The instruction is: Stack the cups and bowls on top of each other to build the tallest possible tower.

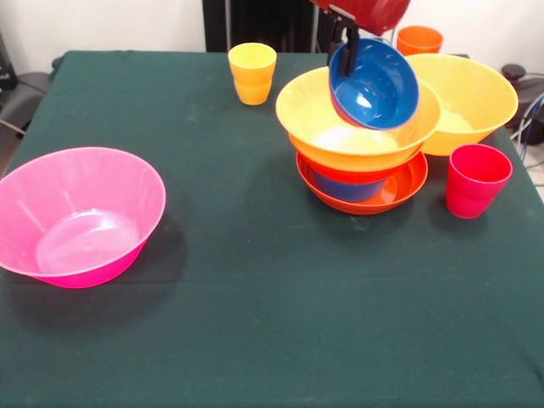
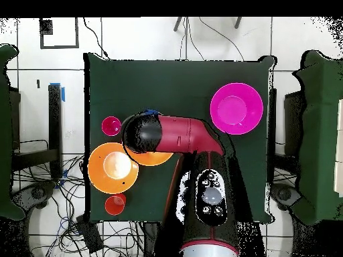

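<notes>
My gripper [image 1: 345,49] comes down from the top and is shut on the rim of a small blue bowl [image 1: 375,83]. It holds the bowl tilted just above the tower [image 1: 361,157]. The tower has a shallow red-orange bowl [image 1: 399,189] lowest, then a blue bowl [image 1: 344,187], a red-orange bowl and a large orange-yellow bowl [image 1: 357,136] on top. A second large orange-yellow bowl [image 1: 476,102] stands right of it. The pink bowl [image 1: 81,217] sits alone at the left. The yellow cup [image 1: 252,72], orange cup [image 1: 419,39] and red-pink cup [image 1: 476,180] stand upright.
In the overhead view the red arm [image 2: 181,134] covers the tower; only an orange-yellow rim [image 2: 157,160] shows. The pink bowl [image 2: 236,108], loose large bowl [image 2: 112,167], red-pink cup [image 2: 111,125] and orange cup [image 2: 115,204] show on the green table [image 2: 174,80].
</notes>
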